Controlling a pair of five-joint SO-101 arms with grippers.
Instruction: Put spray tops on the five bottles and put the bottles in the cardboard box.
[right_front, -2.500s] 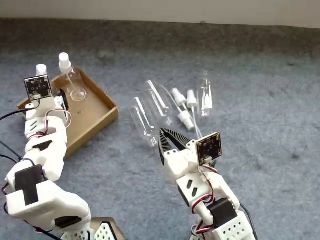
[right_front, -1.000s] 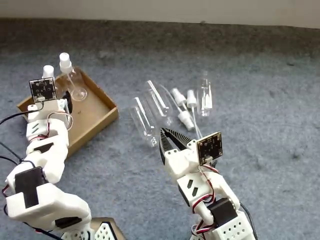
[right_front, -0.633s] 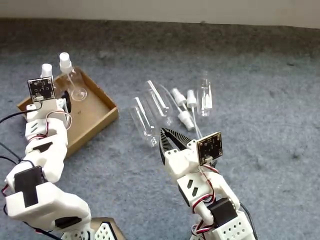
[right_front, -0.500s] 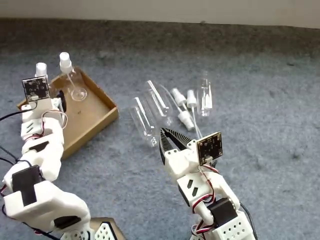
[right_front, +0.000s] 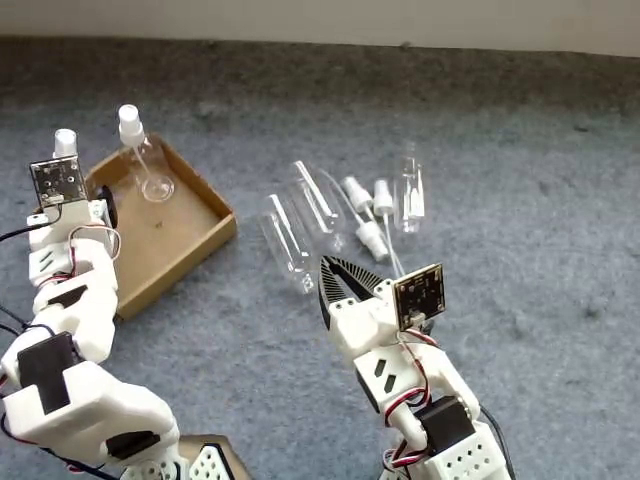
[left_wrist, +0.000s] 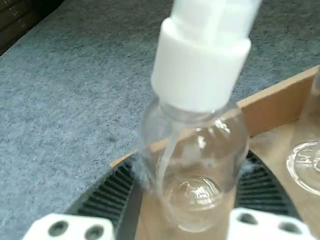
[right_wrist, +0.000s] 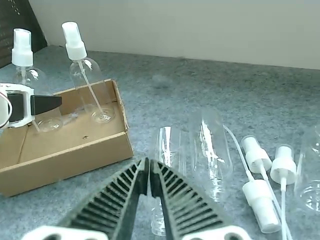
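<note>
While the left gripper (left_wrist: 190, 192) is part open around a capped bottle (left_wrist: 192, 150), this bottle is upright inside the box (right_front: 190, 245), close to a side wall; whether its base touches the floor is not clear. A second capped bottle (right_front: 145, 165) stands in the far corner of the box. Three open bottles (right_front: 318, 205) and three loose tops (right_front: 372, 238) rest on the carpet (right_front: 520, 260) beside the box. The right gripper (right_wrist: 149, 182) is pressed closed and empty, near these bottles
</note>
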